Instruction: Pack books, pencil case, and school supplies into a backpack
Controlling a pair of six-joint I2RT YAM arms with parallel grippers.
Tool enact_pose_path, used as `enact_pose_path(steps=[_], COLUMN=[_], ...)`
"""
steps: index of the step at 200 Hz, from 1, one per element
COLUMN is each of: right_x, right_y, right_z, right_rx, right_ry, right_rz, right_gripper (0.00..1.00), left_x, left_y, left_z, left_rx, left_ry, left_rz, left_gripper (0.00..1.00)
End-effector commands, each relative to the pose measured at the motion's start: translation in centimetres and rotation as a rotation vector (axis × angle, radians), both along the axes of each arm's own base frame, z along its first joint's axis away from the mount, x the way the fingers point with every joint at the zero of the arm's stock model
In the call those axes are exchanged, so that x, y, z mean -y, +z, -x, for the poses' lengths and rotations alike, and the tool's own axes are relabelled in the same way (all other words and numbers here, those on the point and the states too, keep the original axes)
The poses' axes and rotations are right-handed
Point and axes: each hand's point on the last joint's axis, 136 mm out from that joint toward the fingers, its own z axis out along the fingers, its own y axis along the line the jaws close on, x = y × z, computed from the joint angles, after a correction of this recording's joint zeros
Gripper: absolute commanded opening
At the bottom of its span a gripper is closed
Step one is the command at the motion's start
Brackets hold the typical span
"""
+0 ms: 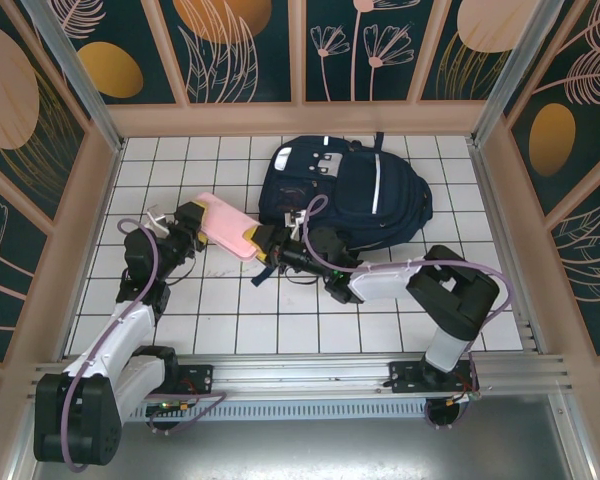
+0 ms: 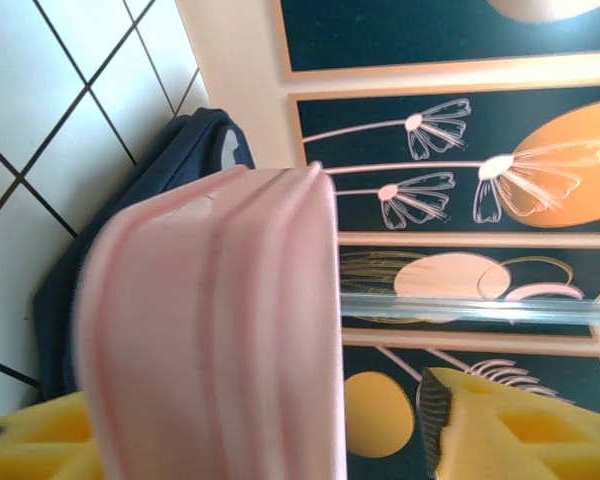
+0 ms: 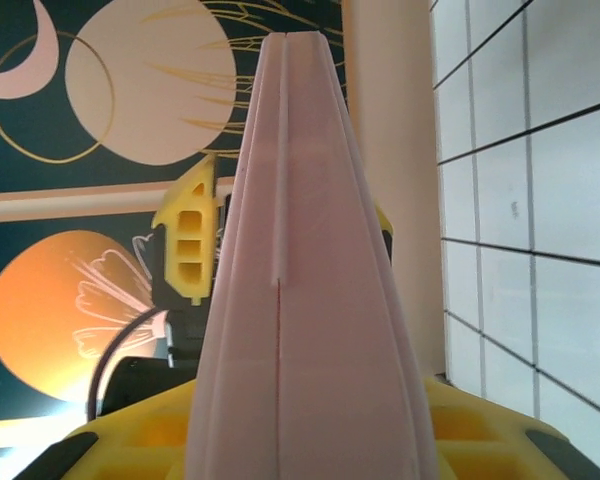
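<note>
Risks noted:
- The navy backpack lay flat at the far side of the tiled table, just beyond both arms. Judged from above, a limp fabric mouth could fold shut and block anything pushed at it.
- The pink pencil case was off the table, bridged between the two grippers and just beside the backpack's near-left edge. A soft case gripped by one end may sag, twist or slide out.
- The right gripper had closed on the case, its yellow pads pressed to both sides. The hold looked near the end, so it could pivot.
- The left gripper stood with jaws parted; in its wrist view one yellow finger was apart from the case while the case rested on the other. Pulling back could drag the case with it.

Not determinable:
- Whether the backpack's zip was open
- How deep the case sat in the right jaws
</note>
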Motion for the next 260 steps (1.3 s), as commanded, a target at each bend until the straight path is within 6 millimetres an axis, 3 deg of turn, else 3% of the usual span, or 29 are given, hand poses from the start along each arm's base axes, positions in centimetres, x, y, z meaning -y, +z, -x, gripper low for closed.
enact_pose_path(steps=[1,31,54,100,112,117,133,156,169,185,223,260], right_x=[2.9,10.4,17.4,32.2,35.0,35.9,38.6,40.6,41.1,41.5,42.0,42.2], right_y=[4.0,5.3,7.9,10.5,10.9,11.2,11.9,12.3,12.1,11.7,11.7,11.2], right_z=[-1.3,-4.5,-6.1,-5.3,-4.5,-4.1,-2.9,-1.6,-1.1,-0.6,0.3,0.2], right_rx=[0.118,0.181,0.255,0.252,0.256,0.263,0.283,0.307,0.311,0.310,0.349,0.363], right_ry=[-0.091,-0.311,-0.529,-0.919,-0.984,-1.005,-1.075,-1.133,-1.150,-1.156,-1.169,-1.174], right_rz=[-0.024,0.158,0.350,0.499,0.510,0.517,0.562,0.624,0.660,0.685,0.725,0.765], right_gripper=[0.28,0.26,0.24,0.23,0.23,0.23,0.23,0.24,0.25,0.25,0.26,0.27], left_x=[0.8,2.0,5.6,19.4,21.8,22.8,26.1,31.0,34.3,37.1,40.1,43.2], left_y=[2.9,7.3,7.6,5.5,4.7,5.3,3.7,2.7,2.3,0.9,-2.0,-3.2], left_z=[-0.5,-1.5,-3.0,-6.9,-8.5,-9.0,-10.6,-12.2,-12.6,-13.4,-15.7,-15.8], left_rx=[0.088,0.174,0.166,0.165,0.152,0.172,0.162,0.175,0.194,0.181,0.163,0.166], left_ry=[-0.063,-0.094,-0.189,-0.482,-0.527,-0.549,-0.622,-0.694,-0.749,-0.783,-0.778,-0.804], left_rz=[-0.135,-0.382,-0.473,-0.645,-0.635,-0.604,-0.532,-0.522,-0.507,-0.483,-0.362,-0.309], left_gripper=[0.73,0.76,0.76,0.76,0.77,0.76,0.75,0.75,0.75,0.74,0.69,0.67])
